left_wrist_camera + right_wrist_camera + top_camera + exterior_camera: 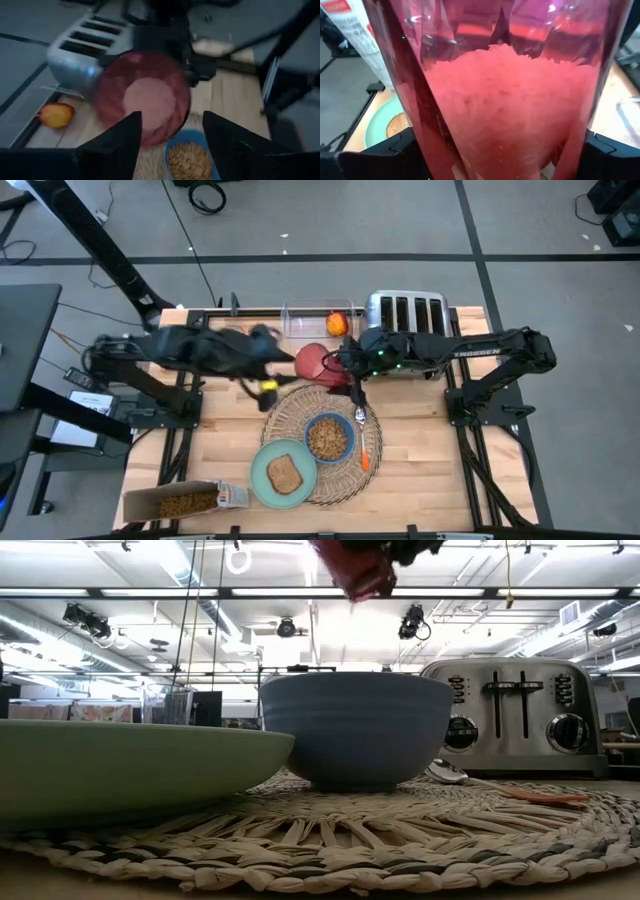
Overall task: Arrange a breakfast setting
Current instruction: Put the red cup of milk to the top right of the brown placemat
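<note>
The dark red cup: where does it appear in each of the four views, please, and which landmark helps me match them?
High view: the dark red cup is held by the right gripper just beyond the wicker placemat.
Low view: only its lower part shows, at the top edge.
Left wrist view: centre, seen from above.
Right wrist view: fills the picture.
Shared landmark: the blue bowl; hidden in the right wrist view.

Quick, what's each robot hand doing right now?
Left hand: open, holding nothing, near the back edge of the placemat.
Right hand: closed on the dark red cup, held up above the table.
</note>
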Motion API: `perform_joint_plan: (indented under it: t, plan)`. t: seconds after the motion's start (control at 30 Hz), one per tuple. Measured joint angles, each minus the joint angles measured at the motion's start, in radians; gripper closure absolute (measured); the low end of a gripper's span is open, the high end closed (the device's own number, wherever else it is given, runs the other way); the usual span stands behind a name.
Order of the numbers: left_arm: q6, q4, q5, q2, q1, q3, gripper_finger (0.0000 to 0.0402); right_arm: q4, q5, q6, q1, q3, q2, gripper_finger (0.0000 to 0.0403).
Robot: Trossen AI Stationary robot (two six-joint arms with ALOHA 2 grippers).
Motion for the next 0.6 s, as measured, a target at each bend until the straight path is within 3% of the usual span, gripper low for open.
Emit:
perform_joint_plan:
  t: [0.33, 0.6]
  plan:
    - [-0.071, 0.007, -0.134, -0.134, -0.031, 0.001, 0.0191, -0.053, 0.148, 0.034, 0.102, -0.019, -0.137, 0.0069]
    - [-0.078, -0.008, -0.155, -0.090, -0.027, 0.000, 0.0191, 0.068, 0.357, 0.197, 0.271, -0.240, -0.239, 0.0069]
